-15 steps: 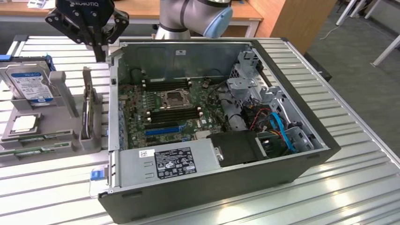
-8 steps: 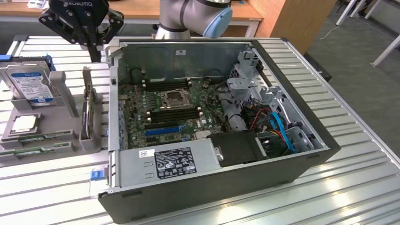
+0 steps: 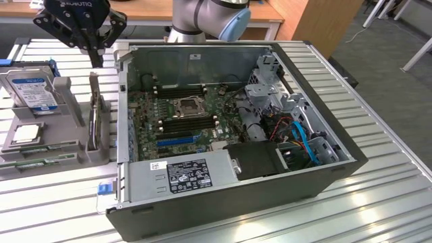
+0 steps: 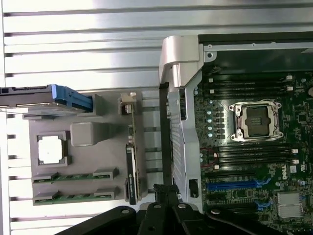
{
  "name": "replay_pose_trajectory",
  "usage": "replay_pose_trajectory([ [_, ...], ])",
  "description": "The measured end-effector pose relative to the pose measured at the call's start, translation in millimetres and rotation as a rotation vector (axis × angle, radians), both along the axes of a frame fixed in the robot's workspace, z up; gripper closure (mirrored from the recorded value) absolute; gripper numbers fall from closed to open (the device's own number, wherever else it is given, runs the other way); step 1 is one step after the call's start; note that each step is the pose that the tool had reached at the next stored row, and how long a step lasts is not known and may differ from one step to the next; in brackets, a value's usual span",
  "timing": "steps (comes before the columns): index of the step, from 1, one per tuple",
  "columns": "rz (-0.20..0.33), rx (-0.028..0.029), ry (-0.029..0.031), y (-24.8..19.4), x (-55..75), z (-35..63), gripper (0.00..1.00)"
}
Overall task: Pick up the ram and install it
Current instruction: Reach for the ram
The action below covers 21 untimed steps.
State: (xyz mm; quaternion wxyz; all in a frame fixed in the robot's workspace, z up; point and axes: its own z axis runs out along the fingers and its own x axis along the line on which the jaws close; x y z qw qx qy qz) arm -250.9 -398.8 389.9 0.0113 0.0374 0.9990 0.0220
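Tabletop (image 3: 385,172) of metal slats carries everything you are working with. The open computer case (image 3: 223,215) lies on its side on it, with the motherboard (image 3: 149,109) facing up. The black memory slots (image 3: 181,91) on either side of the processor socket (image 3: 185,107) look empty.

Just beside the case, toward the exterior view's left, sits the gray parts fixture (image 3: 101,152). It holds a hard drive (image 3: 30,91) propped up at the far end, a square processor chip (image 3: 26,132) below that, and then the ram (image 3: 50,147). The ram is a thin green stick standing on its long edge in its cradle at the fixture's near end, with a twin stick (image 3: 40,162) in the cradle next to it.

Your gripper (image 3: 96,58) hangs above the far end of the fixture, close to the case's back corner and well apart from the ram. Its fingers are pressed together and pinch nothing.

I judge that you are in the approach part of the pick, since the stick is untouched and nothing is seated in a slot. A grasp from here would call for spreading the fingers first. You would then centre over the ram and line the jaws across its thin faces, which the wrist view (image 4: 73,176) shows well. Keep clear of the upright card (image 3: 94,114) standing between the ram and the case wall.
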Motion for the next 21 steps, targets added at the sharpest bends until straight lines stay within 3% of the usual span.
replay_pose_trajectory([
  [21, 0.000, 0.0000, 0.0011, 0.0, -28.9, -0.6, 0.90],
])
